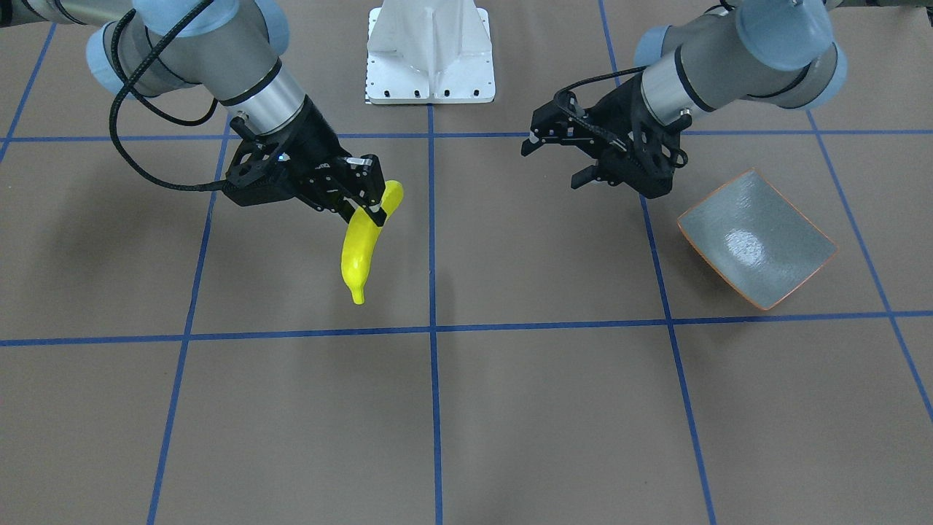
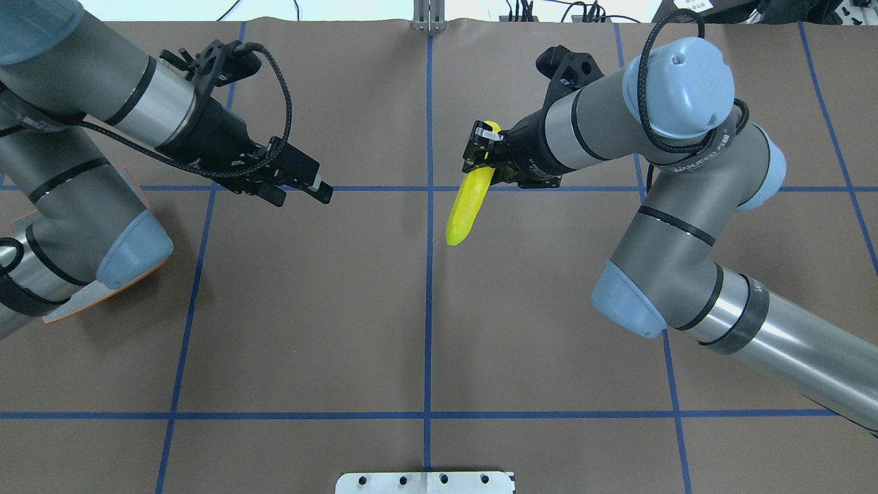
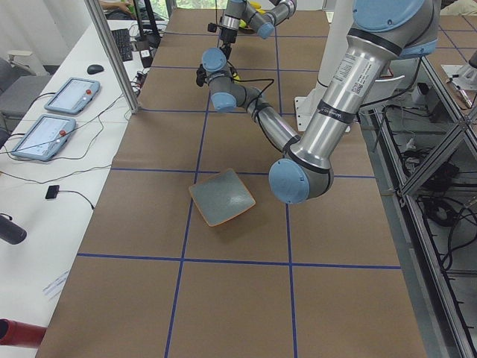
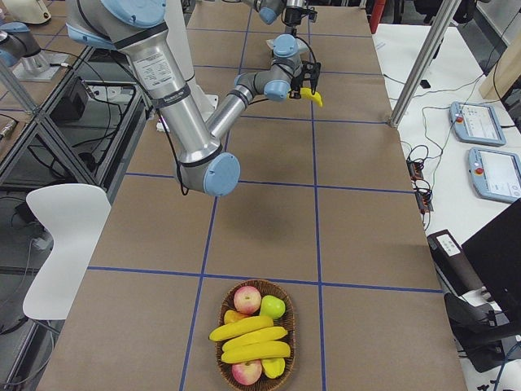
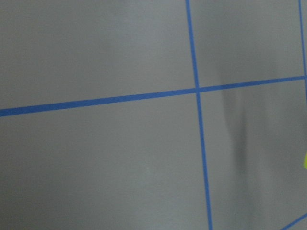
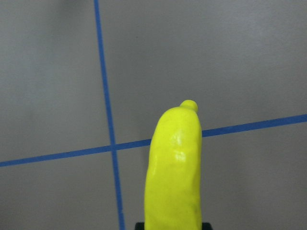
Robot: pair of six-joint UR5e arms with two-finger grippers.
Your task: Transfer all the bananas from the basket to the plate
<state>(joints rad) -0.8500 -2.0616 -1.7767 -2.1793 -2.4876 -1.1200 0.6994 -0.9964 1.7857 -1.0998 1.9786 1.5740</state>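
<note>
Above the middle of the table (image 1: 510,408), the right gripper (image 1: 368,200) is clamping a banana (image 1: 358,251) near one end. That off-centre hold could let it swing or slip. The left gripper (image 1: 554,162) is hovering, jaws apart, beside the plate (image 1: 758,240) toward the table's left end.

overhead/front: opposite sides, share table (image 2: 309,309) | wrists: close, downward

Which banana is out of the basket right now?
The banana clamped in the right gripper, hanging above the table; the other three bananas lie in the basket.
</note>
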